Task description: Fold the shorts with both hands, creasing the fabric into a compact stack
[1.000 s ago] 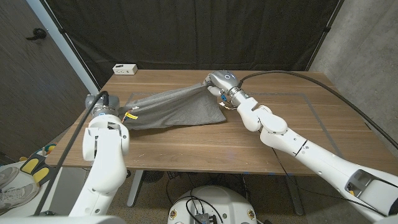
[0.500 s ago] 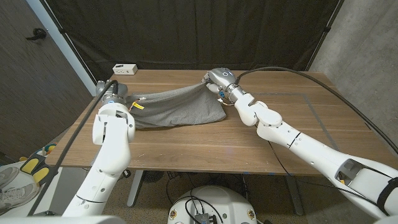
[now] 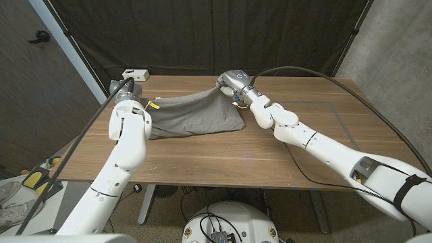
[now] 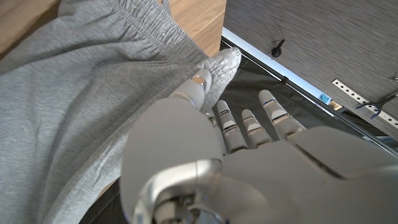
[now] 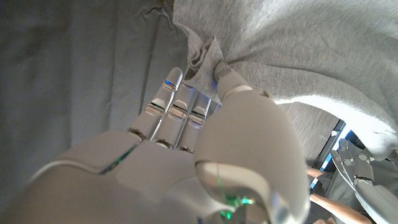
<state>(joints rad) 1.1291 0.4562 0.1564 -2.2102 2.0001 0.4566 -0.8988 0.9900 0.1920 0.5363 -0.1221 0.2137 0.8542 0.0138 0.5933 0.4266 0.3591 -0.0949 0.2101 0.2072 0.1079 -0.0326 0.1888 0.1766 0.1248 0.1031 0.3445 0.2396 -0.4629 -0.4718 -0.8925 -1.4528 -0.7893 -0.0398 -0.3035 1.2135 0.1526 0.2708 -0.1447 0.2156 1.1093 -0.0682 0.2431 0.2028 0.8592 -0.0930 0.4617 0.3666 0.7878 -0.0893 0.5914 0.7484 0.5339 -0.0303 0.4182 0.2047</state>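
Shorts stretched farther back between both hands than before.

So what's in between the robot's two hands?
The gray shorts stretch between the left hand and the right hand, each gripping an end, seen in the head view.

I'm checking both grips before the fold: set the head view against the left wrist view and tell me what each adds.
The head view alone shows the small white box at the wooden table's far edge and the right hand holding the shorts' other end lifted. The left wrist view alone shows the thumb pinching a waistband corner. Both show the grey fabric shorts and the left hand.
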